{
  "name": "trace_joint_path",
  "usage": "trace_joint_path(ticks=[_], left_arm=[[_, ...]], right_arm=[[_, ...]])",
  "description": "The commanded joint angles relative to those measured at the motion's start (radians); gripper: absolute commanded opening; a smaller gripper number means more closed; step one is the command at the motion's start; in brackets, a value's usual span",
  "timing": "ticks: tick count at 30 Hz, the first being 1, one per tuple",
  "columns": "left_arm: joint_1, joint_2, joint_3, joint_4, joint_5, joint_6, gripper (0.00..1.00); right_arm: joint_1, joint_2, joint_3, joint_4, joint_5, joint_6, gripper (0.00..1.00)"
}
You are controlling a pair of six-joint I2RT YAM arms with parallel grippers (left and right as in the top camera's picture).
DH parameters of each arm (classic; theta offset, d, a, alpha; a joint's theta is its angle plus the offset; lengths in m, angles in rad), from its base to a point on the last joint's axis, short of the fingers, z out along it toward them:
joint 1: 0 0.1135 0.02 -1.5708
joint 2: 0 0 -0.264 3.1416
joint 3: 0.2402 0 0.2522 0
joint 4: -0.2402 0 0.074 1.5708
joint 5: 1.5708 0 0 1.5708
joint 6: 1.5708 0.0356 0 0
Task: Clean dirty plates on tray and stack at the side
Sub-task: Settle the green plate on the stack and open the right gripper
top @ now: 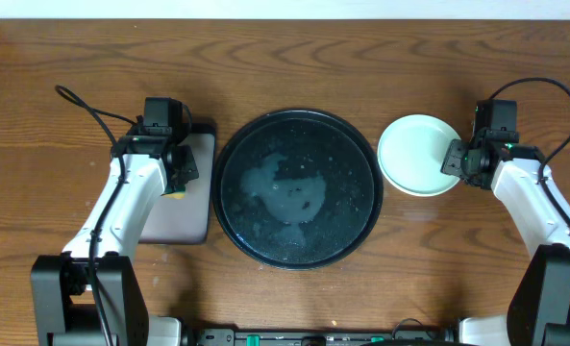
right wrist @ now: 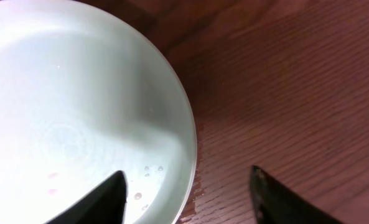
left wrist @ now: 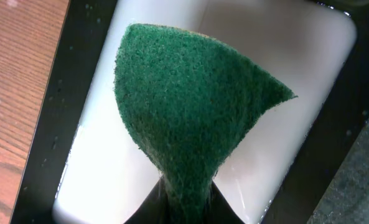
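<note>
The large round black tray [top: 297, 187] lies wet in the table's middle with no plate on it. A pale mint-green plate [top: 417, 154] lies on the table to its right; whether others lie under it I cannot tell. In the right wrist view the plate [right wrist: 72, 106] shows water drops. My right gripper [right wrist: 187, 190] is open, its fingers astride the plate's right rim, one finger over the plate, one over the wood. My left gripper [left wrist: 185, 205] is shut on a green scouring sponge [left wrist: 190, 106], held over the small rectangular tray.
A small rectangular black tray [top: 181, 192] with a whitish inside [left wrist: 277, 74] lies left of the round tray, under my left gripper. Cables run in loops along both arms. Bare wood lies in front and behind.
</note>
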Motion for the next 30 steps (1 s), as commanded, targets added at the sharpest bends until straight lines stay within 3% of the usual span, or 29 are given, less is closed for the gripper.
trace_joint_path(ticks=[1,5,7,8,12,17,18,22,30], left_arm=[[0.004,0.006,-0.008,0.005,-0.006,0.002,0.13],[0.004,0.006,-0.018,0.005,-0.006,0.002,0.14],[0.004,0.006,-0.027,0.008,-0.006,0.002,0.32],[0.004,0.006,-0.035,0.016,-0.006,0.002,0.35],[0.004,0.006,-0.038,0.026,-0.006,0.002,0.38],[0.004,0.003,-0.029,0.050,-0.006,0.002,0.48],[0.004,0.002,-0.023,0.050,-0.006,0.002,0.54],[0.004,-0.006,-0.013,0.050,-0.006,0.002,0.75],[0.004,-0.006,-0.013,0.050,-0.006,0.002,0.77]], right_arm=[[-0.003,-0.006,-0.006,0.000,0.002,0.005,0.67],[-0.003,-0.006,-0.006,-0.002,0.002,0.005,0.73],[-0.003,-0.006,-0.006,-0.003,0.002,0.006,0.78],[-0.003,-0.006,-0.006,-0.003,0.002,0.006,0.79],[-0.003,-0.006,-0.006,-0.003,0.002,0.006,0.83],[-0.003,-0.006,-0.006,-0.003,0.002,0.006,0.91],[-0.003,-0.006,-0.006,-0.003,0.002,0.006,0.99],[-0.003,-0.006,-0.006,-0.003,0.002,0.005,0.99],[-0.003,-0.006,-0.006,-0.003,0.002,0.005,0.99]])
